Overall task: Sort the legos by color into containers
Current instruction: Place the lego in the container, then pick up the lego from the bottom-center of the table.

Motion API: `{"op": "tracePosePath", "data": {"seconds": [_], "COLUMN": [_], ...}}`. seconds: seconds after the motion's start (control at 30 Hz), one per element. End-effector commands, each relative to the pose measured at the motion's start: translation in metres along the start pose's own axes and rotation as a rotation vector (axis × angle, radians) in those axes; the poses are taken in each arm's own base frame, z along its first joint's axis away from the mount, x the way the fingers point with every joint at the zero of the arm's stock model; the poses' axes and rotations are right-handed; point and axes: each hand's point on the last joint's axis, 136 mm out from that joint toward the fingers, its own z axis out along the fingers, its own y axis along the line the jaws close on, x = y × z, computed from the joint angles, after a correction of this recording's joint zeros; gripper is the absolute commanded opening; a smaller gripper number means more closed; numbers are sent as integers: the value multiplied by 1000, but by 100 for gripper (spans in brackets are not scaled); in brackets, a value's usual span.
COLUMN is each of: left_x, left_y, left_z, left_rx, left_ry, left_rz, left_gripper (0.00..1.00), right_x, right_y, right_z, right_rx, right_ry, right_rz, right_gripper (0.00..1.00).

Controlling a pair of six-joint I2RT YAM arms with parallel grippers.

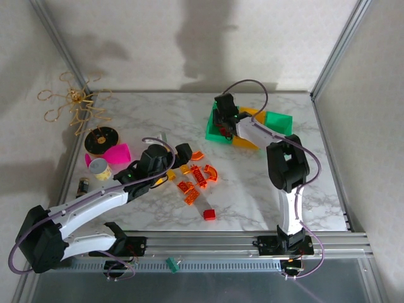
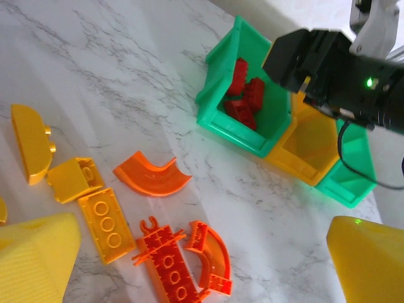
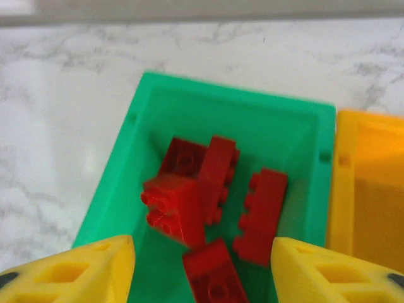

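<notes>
My right claw [image 3: 202, 255] hangs over the see-through green plastic bin [image 3: 158, 101] at the left end of a row of three bins. Its two yellow fingers [image 3: 82, 271] are apart and hold nothing. Down in that bin, small red plastic bricks [image 3: 214, 173] lie in a heap. The orange-yellow plastic bin [image 3: 372, 189] sits right against it. On the far side of that one comes the other green plastic bin [image 2: 350, 183].

My left claw [image 2: 202, 252] is well up over the white marble counter [image 2: 126, 76], right by the loose bricks. Its fingers are wide apart too, with nothing gripped. In front of it lie a curved orange brick [image 2: 151, 180], a flat orange brick with round bumps [image 2: 107, 224], a small yellow block [image 2: 72, 180] and a yellow half-round brick [image 2: 28, 148]. A long red-orange brick [image 2: 167, 262] touches another curved orange piece [image 2: 211, 252].

One small red brick [image 1: 209, 214] sits alone on the counter, nearer the arm bases and apart from the others.

On the left side of the counter stand a pink plastic cup [image 1: 117, 153], a small tin can [image 1: 99, 167] and a black-and-yellow round spool [image 1: 98, 140], all close together.
</notes>
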Motion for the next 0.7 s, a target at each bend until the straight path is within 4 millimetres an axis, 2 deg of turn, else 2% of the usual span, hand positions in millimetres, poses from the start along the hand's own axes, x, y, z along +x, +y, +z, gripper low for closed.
{"op": "tracePosePath", "data": {"seconds": [0.0, 0.33, 0.37, 0.5, 0.67], "left_x": [0, 37, 40, 51, 60], "left_y": [-5, 20, 22, 35, 53], "left_z": [-7, -17, -18, -27, -35], "left_rx": [45, -14, -20, -29, -47], "left_ry": [11, 130, 142, 147, 142], "left_rz": [-43, -30, -26, -30, -53], "left_gripper": [100, 100, 100, 100, 100], "right_x": [2, 105, 118, 165, 217], "right_y": [8, 15, 24, 37, 37], "right_z": [-45, -114, -124, -157, -185], "right_rx": [-69, -140, -162, -205, -169], "right_ry": [-22, 152, 171, 248, 348], "right_rz": [0, -35, -53, -70, -46], "right_gripper": [62, 71, 71, 74, 76]}}
